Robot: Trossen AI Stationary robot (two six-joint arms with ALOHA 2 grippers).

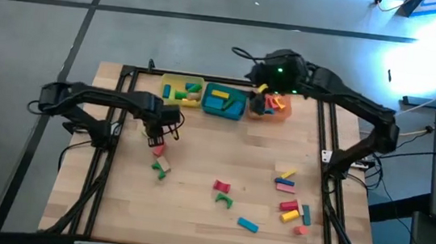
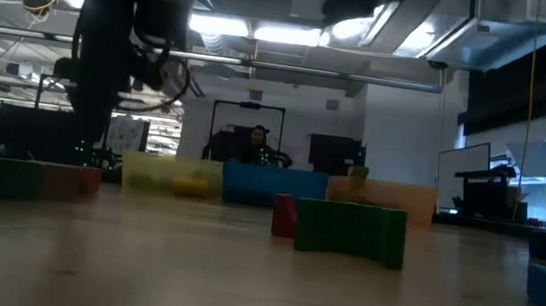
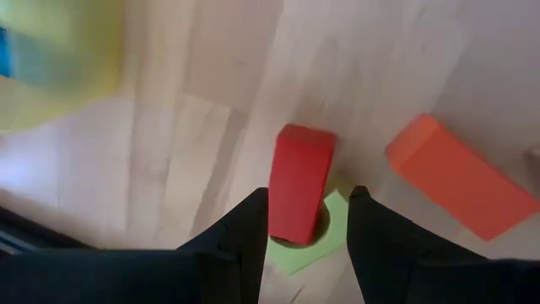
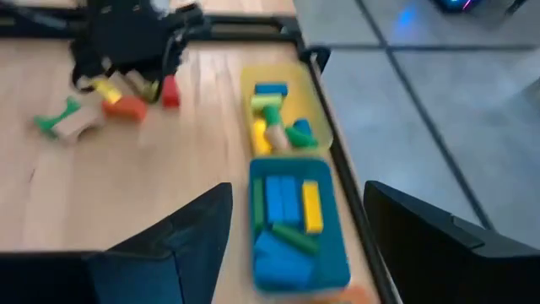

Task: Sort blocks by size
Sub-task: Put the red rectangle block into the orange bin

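My left gripper (image 3: 308,211) is open and points down at the table's left side (image 1: 155,138). Its fingers are over a red bar block (image 3: 299,181), which lies over a light green block (image 3: 308,249). An orange block (image 3: 460,177) lies beside them. My right gripper (image 4: 295,211) is open and empty at the far side, above the orange tray (image 1: 274,110). In the yellow tray (image 1: 175,79) and the teal tray (image 4: 325,274) lie several blocks. Loose blocks lie at the centre (image 1: 221,189) and at the right (image 1: 290,204). My left gripper is above the red bar. I cannot tell whether either finger (image 3: 249,228) touches the bar.
A tan and a green block (image 1: 160,169) lie just nearer than my left gripper. A blue block (image 1: 248,224) lies near the front. A dark frame (image 1: 125,76) runs round the table. In the low view a green arch block (image 2: 351,229) stands in front of a red one (image 2: 284,214).
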